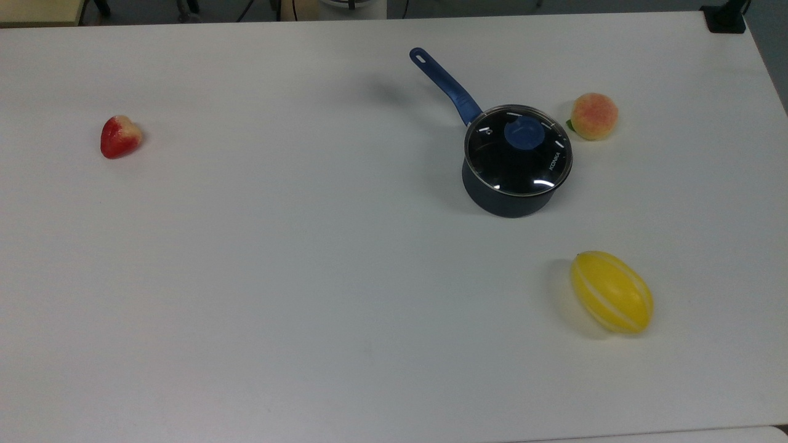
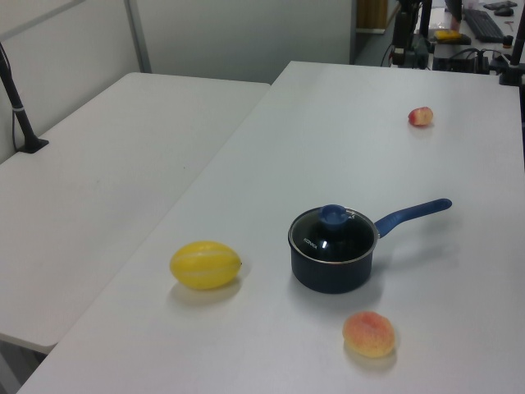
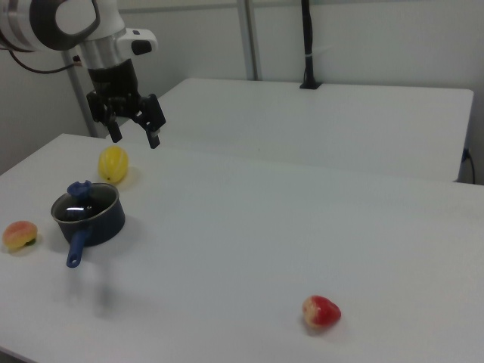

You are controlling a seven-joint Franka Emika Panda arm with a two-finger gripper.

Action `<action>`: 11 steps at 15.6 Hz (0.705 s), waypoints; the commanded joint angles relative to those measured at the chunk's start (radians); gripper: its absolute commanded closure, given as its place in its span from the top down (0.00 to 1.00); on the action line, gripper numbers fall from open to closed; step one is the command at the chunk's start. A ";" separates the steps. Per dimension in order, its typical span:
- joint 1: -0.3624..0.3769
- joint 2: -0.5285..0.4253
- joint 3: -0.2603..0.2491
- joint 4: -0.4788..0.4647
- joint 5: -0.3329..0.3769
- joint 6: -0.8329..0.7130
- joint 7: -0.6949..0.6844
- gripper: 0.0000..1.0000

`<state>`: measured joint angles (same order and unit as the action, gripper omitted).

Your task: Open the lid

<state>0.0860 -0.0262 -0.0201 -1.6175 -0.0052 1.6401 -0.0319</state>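
White table point(image 3: 249, 227): lid point(image 3: 85, 203) seated on saucepan point(image 3: 98, 221). Your gripper point(image 3: 134, 138) hangs high, jaws spread, empty; knob point(image 3: 79, 188) lies at 7 o'clock below, right view.

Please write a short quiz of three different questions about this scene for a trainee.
1. True or false: the lid sits closed on the saucepan.
2. Which fruit lies nearest the lid in the top view: (a) peach, (b) strawberry, (c) yellow melon?
3. In the right view, is the gripper open or shut, and does it touch the knob?

Key: 1 true. 2 a. 3 open; no, it hangs above.
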 commanded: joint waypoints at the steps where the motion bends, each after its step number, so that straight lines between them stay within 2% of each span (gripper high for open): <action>1: -0.011 -0.027 0.005 -0.032 0.004 0.026 0.018 1.00; 7: -0.002 -0.026 0.005 -0.033 0.016 0.024 0.017 1.00; 11: -0.009 -0.020 0.054 -0.030 0.019 0.017 0.018 1.00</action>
<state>0.0824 -0.0266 0.0011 -1.6213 0.0008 1.6401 -0.0300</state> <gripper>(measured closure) 0.000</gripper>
